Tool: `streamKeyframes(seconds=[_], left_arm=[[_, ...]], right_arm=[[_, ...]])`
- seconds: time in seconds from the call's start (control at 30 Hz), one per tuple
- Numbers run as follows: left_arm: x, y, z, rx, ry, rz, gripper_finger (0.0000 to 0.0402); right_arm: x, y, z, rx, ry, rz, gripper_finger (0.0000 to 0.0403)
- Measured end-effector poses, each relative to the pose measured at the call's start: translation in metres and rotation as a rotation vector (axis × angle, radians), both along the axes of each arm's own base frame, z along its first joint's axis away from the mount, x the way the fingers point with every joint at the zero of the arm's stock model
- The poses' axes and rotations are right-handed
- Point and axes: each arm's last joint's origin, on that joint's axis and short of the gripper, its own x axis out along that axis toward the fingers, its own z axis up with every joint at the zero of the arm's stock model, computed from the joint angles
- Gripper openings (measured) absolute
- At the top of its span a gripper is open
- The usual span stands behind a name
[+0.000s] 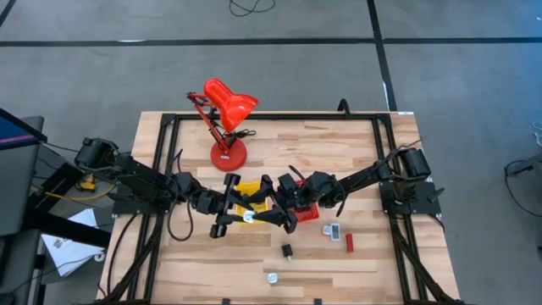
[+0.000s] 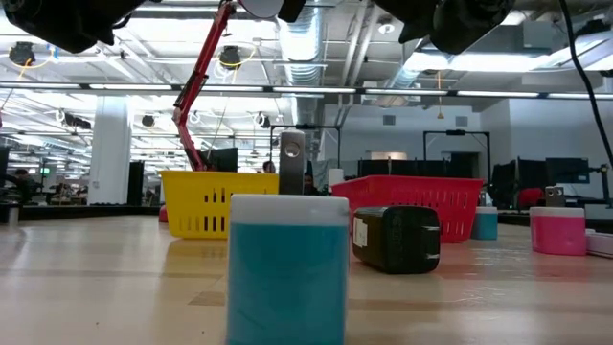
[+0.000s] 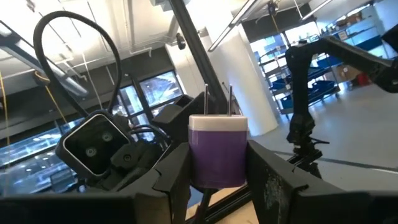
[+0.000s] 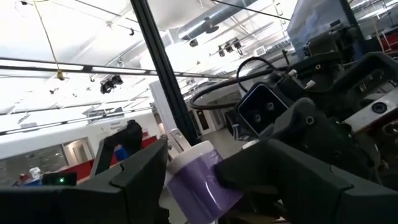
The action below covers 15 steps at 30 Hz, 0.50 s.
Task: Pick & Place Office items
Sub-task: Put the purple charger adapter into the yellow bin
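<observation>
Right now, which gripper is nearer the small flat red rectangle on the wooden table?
Right. Right gripper is over the yellow basket; left gripper, holding a purple block, farther.
</observation>
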Motion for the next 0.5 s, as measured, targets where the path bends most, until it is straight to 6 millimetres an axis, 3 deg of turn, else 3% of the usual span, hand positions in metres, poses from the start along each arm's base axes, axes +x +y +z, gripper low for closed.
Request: streamKeyframes(seconds=[0.5], left_arm=[[0.0006, 0.0011, -0.0006, 0.011, 0.001, 0.023, 0.0127]], right_arm=[[-0.0002, 0.0014, -0.0009, -0.048, -0.008, 0.035, 0.0264]])
